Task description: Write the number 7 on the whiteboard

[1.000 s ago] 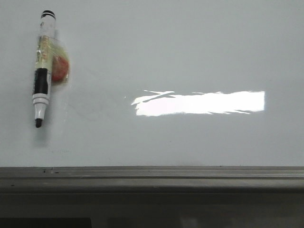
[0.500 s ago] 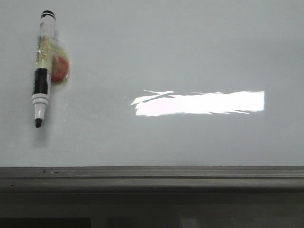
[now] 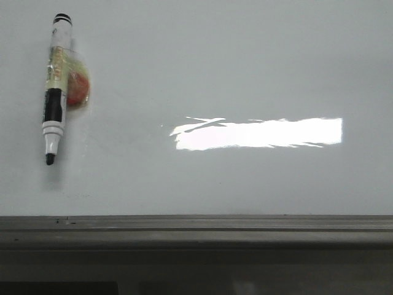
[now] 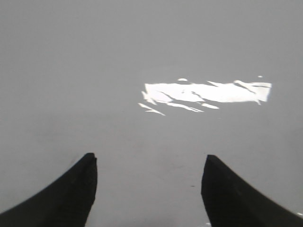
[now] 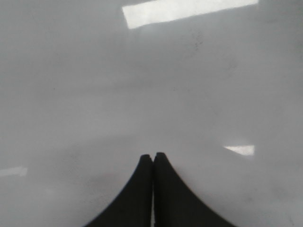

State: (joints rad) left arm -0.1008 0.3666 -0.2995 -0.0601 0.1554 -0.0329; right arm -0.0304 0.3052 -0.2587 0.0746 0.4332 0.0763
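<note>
Across the last second we see almost nothing change in the front view: the marker (image 3: pixel 55 89) lies in the same spot on the whiteboard (image 3: pixel 245 67), uncapped, its black tip pointing toward the grey ledge (image 3: pixel 196 230), with a small red and yellow object (image 3: pixel 77 88) tucked against its barrel, and the bright glare patch (image 3: pixel 258 133) holds its shape. We judge that this stillness means the task has not begun, since no number 7 appears anywhere on the board; we find no black stroke in any view, only faint smudges and reflections. The marker is not in either gripper, so we expect that picking it up comes first, and the left arm looks better suited since the marker rests on the left side of the board. In the left wrist view, the left gripper (image 4: pixel 149 184) hangs over bare board with its two dark fingers (image 4: pixel 71 194) spread wide apart and nothing between them. In the right wrist view, the right gripper (image 5: pixel 153 189) has its fingers pressed together, tips touching, pinching nothing. Counting, we have one whiteboard, one ledge, one marker, one small red and yellow object, one glare patch in the front view, two grippers, and zero written digits.
</note>
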